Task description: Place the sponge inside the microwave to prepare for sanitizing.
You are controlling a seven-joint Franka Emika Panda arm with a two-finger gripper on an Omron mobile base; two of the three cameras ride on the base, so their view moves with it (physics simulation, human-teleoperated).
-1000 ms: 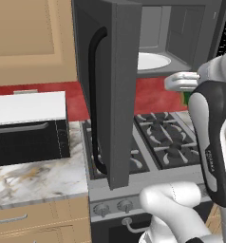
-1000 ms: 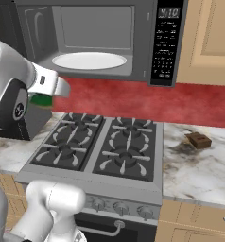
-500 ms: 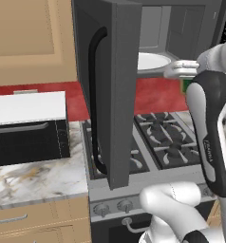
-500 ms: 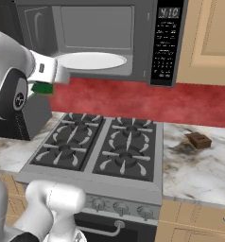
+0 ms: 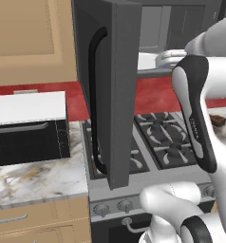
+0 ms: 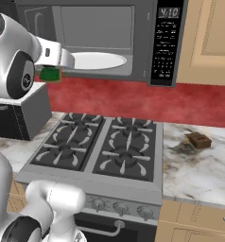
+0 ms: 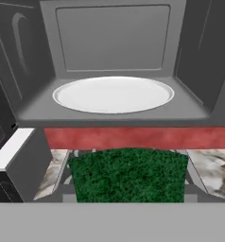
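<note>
Sponge [image 7: 128, 175] sits clamped in the gripper [image 6: 51, 74], jaws partly closed on it, just outside the open microwave [image 6: 166, 42]. Hand view looks straight at the white plate [image 7: 113, 94] inside; left base view instead shows the door [image 5: 112, 85] swung wide — its handle facing out.

Arm rises from base, upper link upright w/ dark joint cover facing left base cam, forearm bent fwd toward the microwave [image 6: 133, 42] opening. Wrist approx level, hand pointing into the cavity front. Gripper [image 6: 50, 74] sits just outside the opening, at its lower left corner in right base view; jaws part-way apart, clamped on the sponge [image 7: 128, 175], green face toward hand cam. Sponge carried in air, clear of cavity floor, just short of the sill. Fingertips themselves visible at either side of sponge in hand view. White elbow housing big in foreground of right base view
</note>
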